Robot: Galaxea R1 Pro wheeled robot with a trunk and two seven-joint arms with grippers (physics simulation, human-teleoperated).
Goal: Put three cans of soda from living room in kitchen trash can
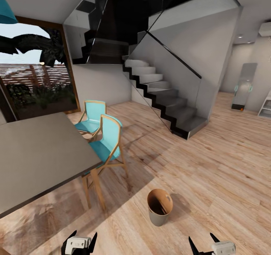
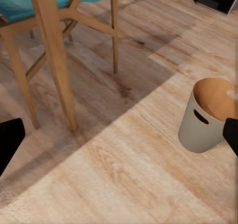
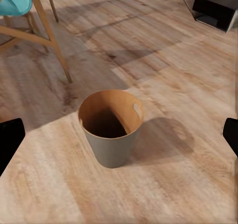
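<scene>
— Looking over the plank floor (image 1: 210, 164), we see a staircase (image 1: 165, 97), grey table (image 1: 34, 153) and teal chairs (image 1: 107, 142) from the head.

— Our wrists add the tash can's (image 3: 111, 130) handle slot; it stands upright, mouth up, between left gripper (image 1: 79, 243) and right gripper (image 1: 212, 247), both spread, empty.

Before you, a grey table (image 1: 34, 153) fills the left of the head view, with two teal chairs on light wooden legs drawn up to its edge: the nearer chair (image 1: 107, 144) and the farther chair (image 1: 91, 117) behind it. A wood plank floor (image 1: 210, 164) runs across the room, half in shadow. You face a dark staircase (image 1: 162, 97) with a glass side panel climbing toward the upper left. A large window (image 1: 35, 78) at left frames foliage. At far right, a tall mirror (image 1: 244, 85) leans against the wall.
</scene>
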